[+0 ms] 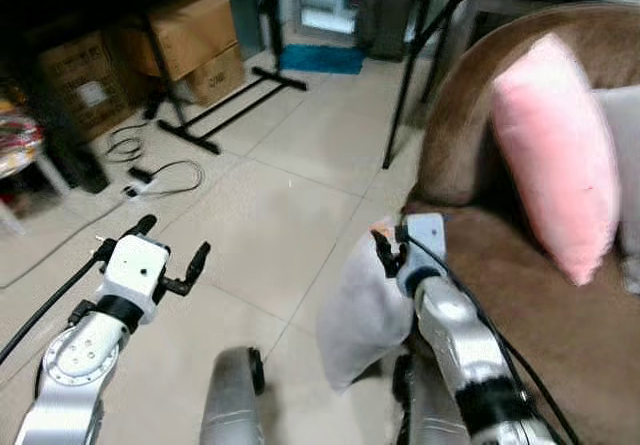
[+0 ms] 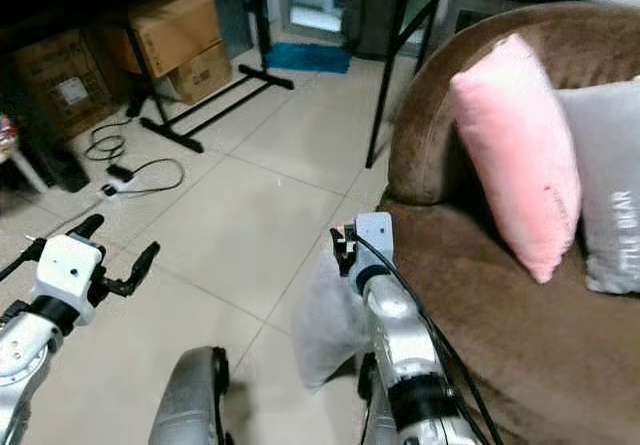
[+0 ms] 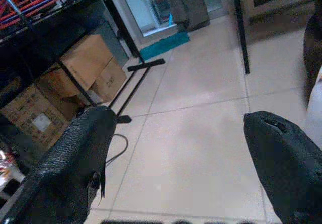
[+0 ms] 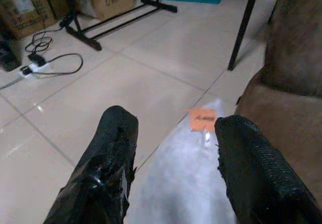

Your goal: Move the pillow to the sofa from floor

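Beside the brown sofa (image 1: 560,295), right gripper (image 4: 173,153) is open over the grey pillow (image 1: 365,310).
Left gripper (image 1: 150,255), at nine o'clock, gapes empty over tiled floor (image 1: 260,215).

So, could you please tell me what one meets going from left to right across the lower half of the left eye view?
Left gripper with its fingers open → pale grey pillow standing on the tiled floor → right gripper at the pillow's top edge → brown fabric sofa → pink cushion leaning on its backrest.
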You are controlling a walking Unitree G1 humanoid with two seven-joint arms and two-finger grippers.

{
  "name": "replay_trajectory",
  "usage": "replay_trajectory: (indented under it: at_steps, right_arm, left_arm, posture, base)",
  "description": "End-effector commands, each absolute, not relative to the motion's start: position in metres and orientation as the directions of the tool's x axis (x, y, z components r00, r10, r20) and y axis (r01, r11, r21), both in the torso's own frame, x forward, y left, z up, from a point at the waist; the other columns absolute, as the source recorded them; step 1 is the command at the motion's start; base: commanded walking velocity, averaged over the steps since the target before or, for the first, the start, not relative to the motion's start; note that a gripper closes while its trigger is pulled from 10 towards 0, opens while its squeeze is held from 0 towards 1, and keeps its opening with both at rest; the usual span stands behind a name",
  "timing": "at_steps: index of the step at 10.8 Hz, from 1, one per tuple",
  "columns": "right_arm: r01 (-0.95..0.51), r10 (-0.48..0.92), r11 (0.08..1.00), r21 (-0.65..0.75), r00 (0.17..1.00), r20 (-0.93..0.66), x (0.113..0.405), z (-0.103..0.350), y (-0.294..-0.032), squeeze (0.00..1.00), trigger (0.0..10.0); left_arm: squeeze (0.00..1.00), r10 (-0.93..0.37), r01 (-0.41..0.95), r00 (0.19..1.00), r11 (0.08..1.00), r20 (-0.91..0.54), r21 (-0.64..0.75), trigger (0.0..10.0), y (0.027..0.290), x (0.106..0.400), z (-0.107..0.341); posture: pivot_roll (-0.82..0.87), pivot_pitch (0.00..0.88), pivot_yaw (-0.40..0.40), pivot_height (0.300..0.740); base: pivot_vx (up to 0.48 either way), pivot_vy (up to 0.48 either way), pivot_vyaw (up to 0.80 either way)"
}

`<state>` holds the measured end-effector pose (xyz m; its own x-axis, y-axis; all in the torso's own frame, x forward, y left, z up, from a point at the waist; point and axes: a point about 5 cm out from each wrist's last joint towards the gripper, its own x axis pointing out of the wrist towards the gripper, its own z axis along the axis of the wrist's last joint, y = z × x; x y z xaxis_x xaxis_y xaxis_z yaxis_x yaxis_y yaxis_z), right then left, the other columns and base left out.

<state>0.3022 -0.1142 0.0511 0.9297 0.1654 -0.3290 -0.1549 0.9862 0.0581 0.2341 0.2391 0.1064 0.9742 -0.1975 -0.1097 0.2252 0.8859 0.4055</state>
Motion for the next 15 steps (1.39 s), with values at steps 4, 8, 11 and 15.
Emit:
replay_trajectory:
  at_steps: [4,8,11,15]
  right_arm:
    - [-0.116,0.154,0.986,0.117,0.901,-0.405,0.313,0.036,-0.113,0.00,10.0]
    - [-0.153,0.208,0.976,0.157,0.872,-0.444,0.316,0.026,-0.104,1.00,10.0]
    - [-0.079,0.120,0.992,0.102,0.849,-0.515,0.317,0.018,-0.106,1.00,10.0]
    - [-0.059,0.003,0.996,-0.073,0.796,-0.605,0.311,0.006,-0.111,0.00,10.0]
  left_arm:
    - [0.00,-0.298,0.352,0.935,0.840,-0.193,0.413,10.0,0.234,0.235,0.103]
    - [0.00,-0.399,0.473,0.880,0.785,-0.258,0.400,10.0,0.230,0.235,0.100]
    - [0.00,-0.538,0.628,0.776,0.713,-0.330,0.313,10.0,0.217,0.229,0.093]
    - [0.00,-0.654,0.757,0.642,0.624,-0.400,0.194,10.0,0.212,0.219,0.092]
  posture:
    - [0.00,0.000,0.045,0.481]
    - [0.00,0.000,0.038,0.456]
    - [0.00,0.000,0.039,0.456]
    - [0.01,0.000,0.038,0.456]
  base:
    - [0.000,0.000,0.00]
    - [0.000,0.000,0.00]
    - [0.000,0.000,0.00]
    - [0.000,0.000,0.00]
